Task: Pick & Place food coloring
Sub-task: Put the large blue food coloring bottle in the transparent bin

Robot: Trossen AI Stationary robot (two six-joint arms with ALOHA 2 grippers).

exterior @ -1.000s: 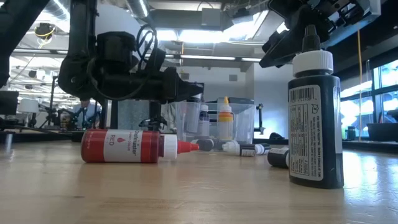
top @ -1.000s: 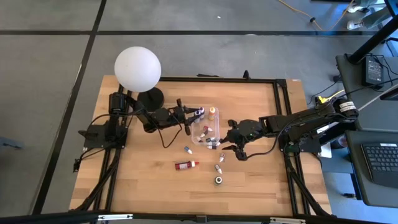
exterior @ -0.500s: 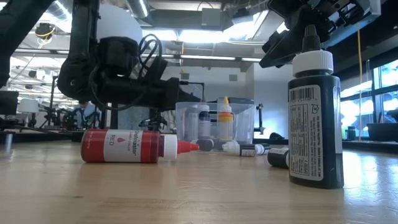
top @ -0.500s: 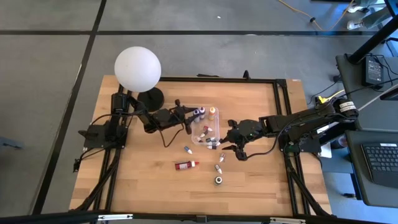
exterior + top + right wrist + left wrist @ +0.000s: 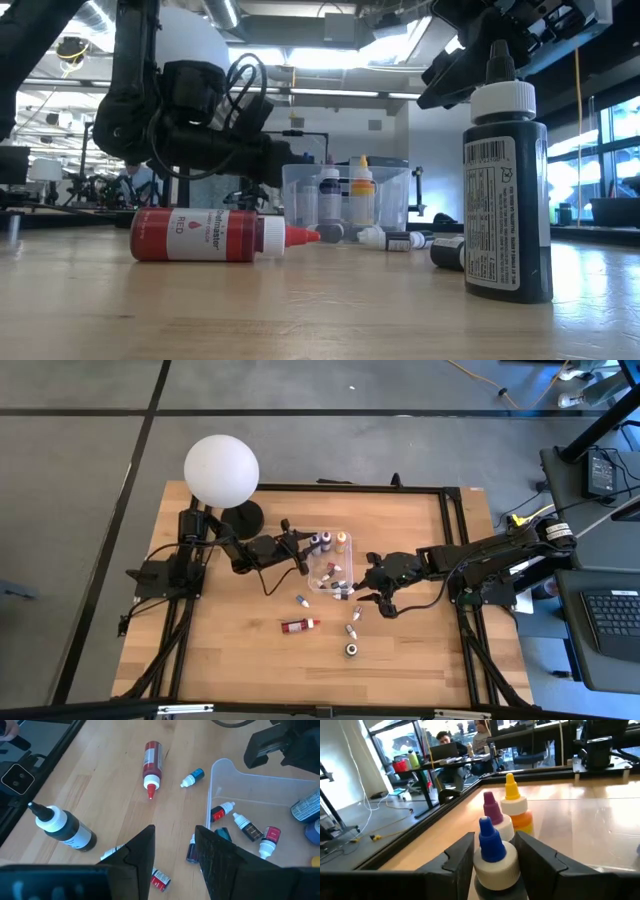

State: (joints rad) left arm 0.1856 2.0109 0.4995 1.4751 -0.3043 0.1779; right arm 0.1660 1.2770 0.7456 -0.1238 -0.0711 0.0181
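The clear box [image 5: 312,565] stands mid-table. At its far end stand three upright food coloring bottles: blue-capped [image 5: 492,847], purple-capped [image 5: 492,810] and yellow-capped [image 5: 512,802]. My left gripper [image 5: 303,550] reaches level over the box's left wall and is shut on the blue-capped one. My right gripper [image 5: 354,591] hovers open above the box's near right corner, nothing between its fingers. Small bottles [image 5: 247,827] lie on the box floor. A red bottle [image 5: 299,625] and a small blue one [image 5: 301,600] lie on the table, and a black one [image 5: 352,650] stands. My left gripper pinches the blue-capped bottle by its white cap collar [image 5: 495,865], one finger on each side. The fingers come level from the table's left side. The bottle stands upright in the box; its bottom is hidden, so I cannot tell whether it rests on the box floor.
A white globe lamp [image 5: 221,470] stands at the far left corner. Two more small bottles [image 5: 353,622] lie between the box and the black bottle. A black frame rails the table's edges. Bare wood stretches along the near side and far right.
My left gripper has rolled a little and sunk slightly at the box's far end, keeping the blue-capped bottle between its fingers.
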